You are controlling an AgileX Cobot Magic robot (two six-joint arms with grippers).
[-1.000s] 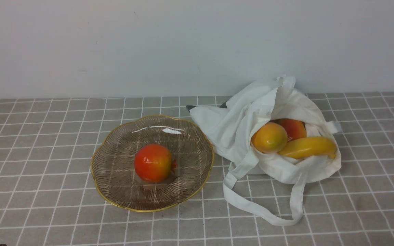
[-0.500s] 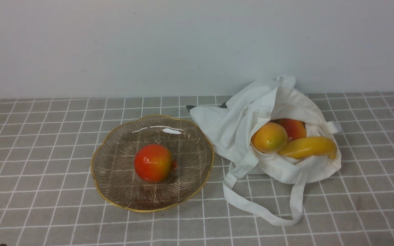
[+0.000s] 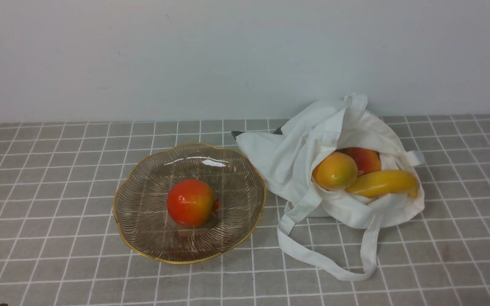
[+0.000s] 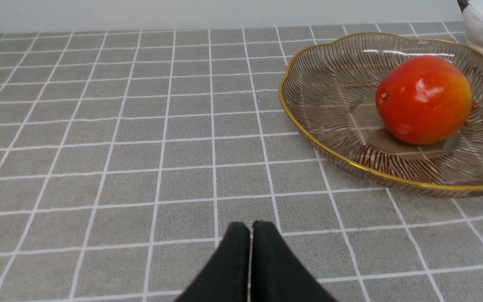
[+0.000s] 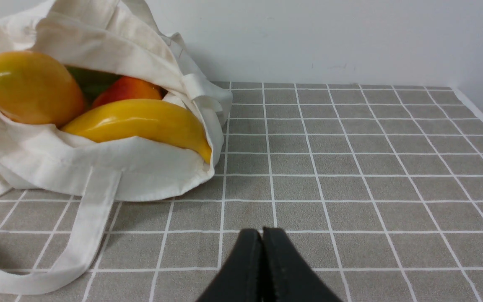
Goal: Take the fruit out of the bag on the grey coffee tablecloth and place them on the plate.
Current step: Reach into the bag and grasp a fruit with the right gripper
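The ribbed plate point(image 3: 143, 212) looks like clear brownish glass, its wavy rim glossy metallic gold; the red fruit point(image 3: 189, 202) on it is smooth and shiny; beside the plate, the bag point(image 3: 279, 165) is soft, matt cloth; beneath it, the tablecloth point(image 3: 79, 238) is matt woven fabric

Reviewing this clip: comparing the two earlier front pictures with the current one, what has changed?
Nothing visibly changed in the front view: the red-orange fruit sits on the plate, and the mango and banana lie in the bag's mouth, just as before.
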